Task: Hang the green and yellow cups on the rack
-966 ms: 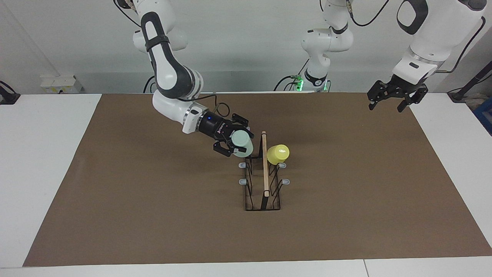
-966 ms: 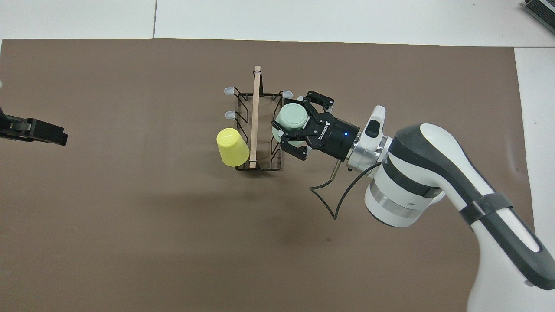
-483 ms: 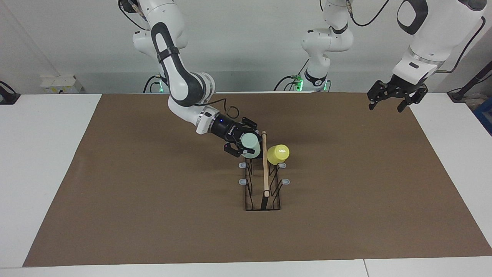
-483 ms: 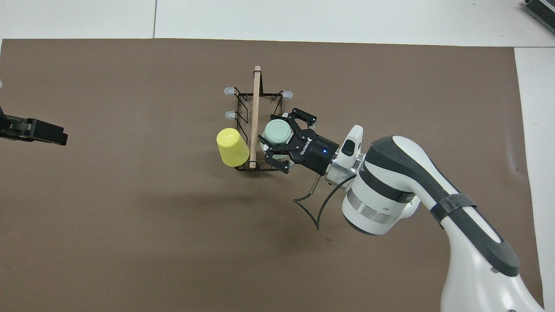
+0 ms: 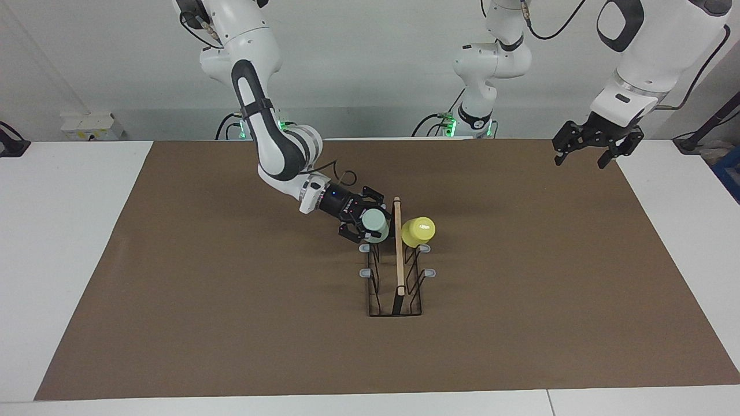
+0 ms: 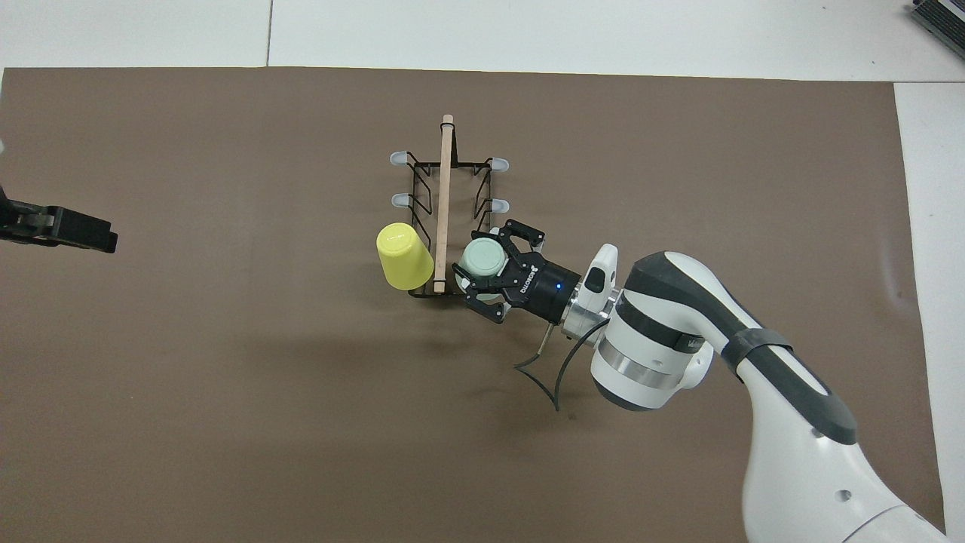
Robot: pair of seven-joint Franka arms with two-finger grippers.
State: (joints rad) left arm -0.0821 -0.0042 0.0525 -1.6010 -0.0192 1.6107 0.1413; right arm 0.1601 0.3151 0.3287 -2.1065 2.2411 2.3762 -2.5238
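Brown worktop [image 5: 173, 323]: right gripper [image 5: 370, 224], fingers grasping the pale mint-green plastic cup [image 5: 374, 223], has descended onto the black wire rack [image 5: 396, 289] at the nearest prong, six o'clock overhead; the bright yellow plastic cup [image 5: 418, 230] already hangs; left gripper [image 5: 584, 151] waits, fingers released.

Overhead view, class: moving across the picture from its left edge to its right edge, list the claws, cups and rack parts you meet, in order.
left claw → yellow cup → rack's wooden bar → green cup, held in the right claw.

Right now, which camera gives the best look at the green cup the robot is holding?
The overhead view: the green cup shows its whole round base between the right gripper's fingers. In the facing view it is partly hidden by that gripper.
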